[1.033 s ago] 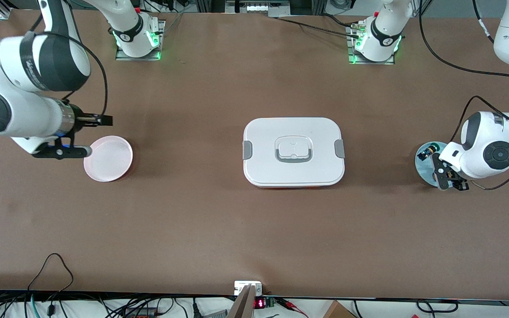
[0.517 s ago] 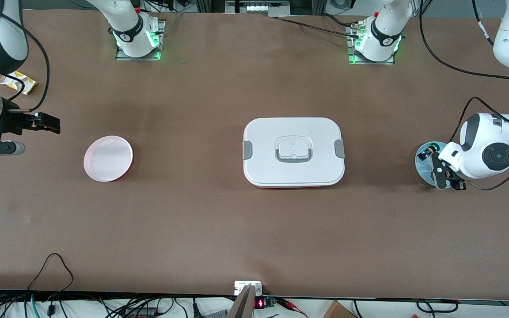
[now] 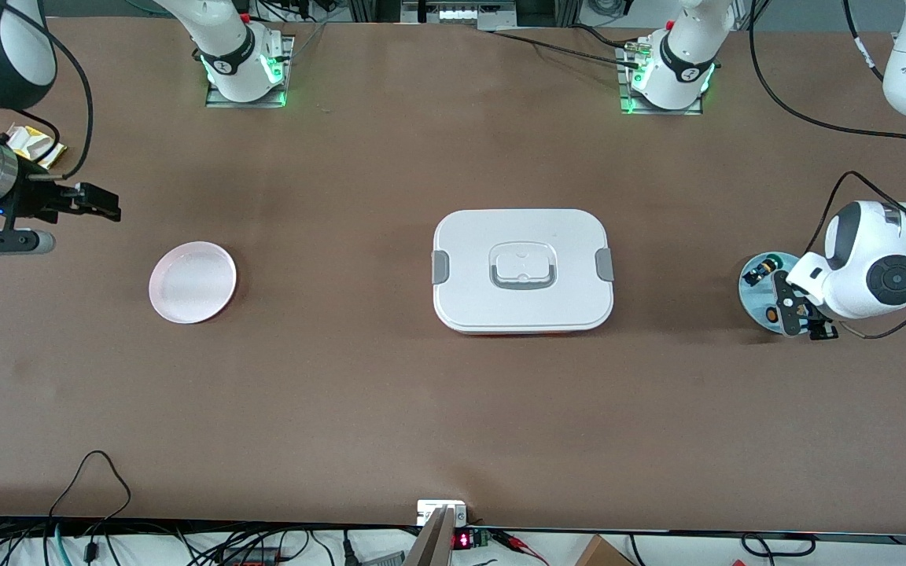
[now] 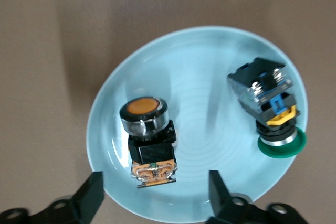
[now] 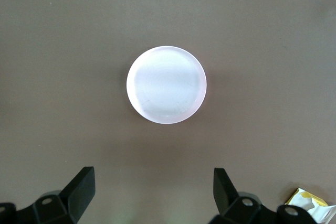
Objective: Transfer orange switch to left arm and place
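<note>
The orange switch (image 4: 147,140) is lying on the pale blue plate (image 4: 210,66) at the left arm's end of the table. It is showing a flat round orange cap set in a shiny metal ring, a squat black body below that, and an orange-brown terminal block with brassy contacts at its other end. It is resting tilted, cap end up toward the plate's middle. Well apart from it on the same plate, the green switch (image 4: 269,109) is lying with its green cap at the plate's rim, a yellow collar and a blue part showing on its black body.

The left gripper (image 4: 157,195) is hanging just over the plate with its jaws spread wide, one finger on each side of the orange switch and neither touching it; it is gripping nothing. In the front view this gripper (image 3: 803,318) is covering the plate's edge nearest the front camera.

The box (image 3: 523,270) is sitting closed at the table's middle. The pink plate (image 3: 193,281) is lying toward the right arm's end. The right gripper (image 5: 155,192) is waiting high over the bare table beside the pink plate, jaws wide apart and holding nothing, with a yellow packet (image 3: 31,142) lying near it
</note>
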{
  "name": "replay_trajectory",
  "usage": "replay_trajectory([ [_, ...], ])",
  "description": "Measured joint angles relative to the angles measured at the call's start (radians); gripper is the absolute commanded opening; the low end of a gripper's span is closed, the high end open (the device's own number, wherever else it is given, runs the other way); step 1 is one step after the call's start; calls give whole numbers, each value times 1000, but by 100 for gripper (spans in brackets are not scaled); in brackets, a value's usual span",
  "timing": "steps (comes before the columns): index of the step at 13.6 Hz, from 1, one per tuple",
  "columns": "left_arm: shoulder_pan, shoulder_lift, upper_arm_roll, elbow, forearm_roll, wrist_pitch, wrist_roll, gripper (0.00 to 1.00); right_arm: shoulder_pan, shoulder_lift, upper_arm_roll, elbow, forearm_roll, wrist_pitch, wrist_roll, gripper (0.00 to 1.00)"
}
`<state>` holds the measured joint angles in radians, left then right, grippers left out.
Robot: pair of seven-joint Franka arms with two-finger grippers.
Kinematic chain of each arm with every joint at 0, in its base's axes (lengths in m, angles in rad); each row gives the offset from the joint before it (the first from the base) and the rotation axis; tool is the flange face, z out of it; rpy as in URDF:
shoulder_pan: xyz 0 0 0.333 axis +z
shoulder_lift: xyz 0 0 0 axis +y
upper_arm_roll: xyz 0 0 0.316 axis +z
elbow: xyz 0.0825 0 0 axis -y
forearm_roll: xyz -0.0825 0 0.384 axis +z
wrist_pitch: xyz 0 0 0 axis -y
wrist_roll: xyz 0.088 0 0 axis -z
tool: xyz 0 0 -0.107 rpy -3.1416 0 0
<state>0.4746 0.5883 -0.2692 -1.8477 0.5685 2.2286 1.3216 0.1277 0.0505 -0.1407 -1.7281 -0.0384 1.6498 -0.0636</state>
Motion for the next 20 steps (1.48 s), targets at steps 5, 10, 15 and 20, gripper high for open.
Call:
replay_trajectory([
  [5,-2,-80,-145,144,-98,-392,-39,100,3,-57,15,9,2,-16,5,100],
  [10,-5,-95,-319,322,-158,-777,-403,100,24,-57,22,55,2,-16,6,100],
  [15,-42,-119,-417,464,-258,-987,-901,100,29,-57,22,62,2,-41,7,100],
  [20,-208,-243,-252,510,-426,-997,-1162,100,35,-56,21,75,1,-93,37,100],
])
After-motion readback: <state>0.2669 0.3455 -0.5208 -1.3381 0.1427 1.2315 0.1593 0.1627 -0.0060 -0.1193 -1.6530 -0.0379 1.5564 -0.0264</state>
